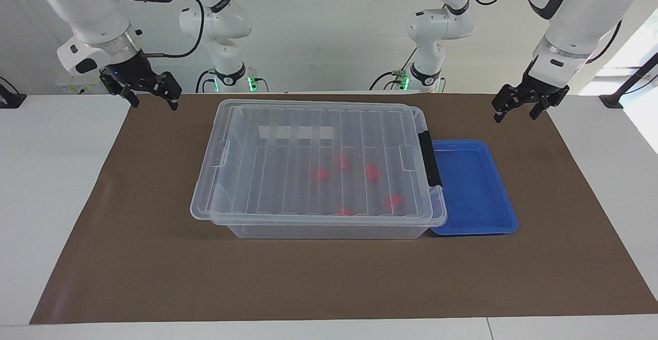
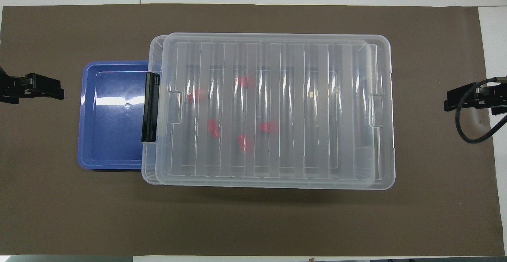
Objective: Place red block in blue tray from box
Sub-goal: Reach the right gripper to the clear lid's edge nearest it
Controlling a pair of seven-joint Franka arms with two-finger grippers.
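The box (image 1: 329, 231) is a clear bin in the middle of the brown mat, with its ribbed lid (image 2: 348, 111) on it and a black latch (image 1: 430, 159) at the left arm's end. Several red blocks show blurred through the lid. The blue tray (image 1: 506, 211) (image 2: 85, 115) lies beside the box at the latch end, holding nothing. My left gripper (image 1: 515, 116) (image 2: 59, 92) hangs open over the mat past the tray. My right gripper (image 1: 154, 103) (image 2: 447, 104) hangs open over the mat's other end. Neither touches anything.
The brown mat (image 1: 154, 257) covers most of the white table (image 1: 51, 175). Two more white arm bases (image 1: 229, 75) stand at the table's edge nearest the robots. A black cable (image 2: 469, 135) loops below the right gripper.
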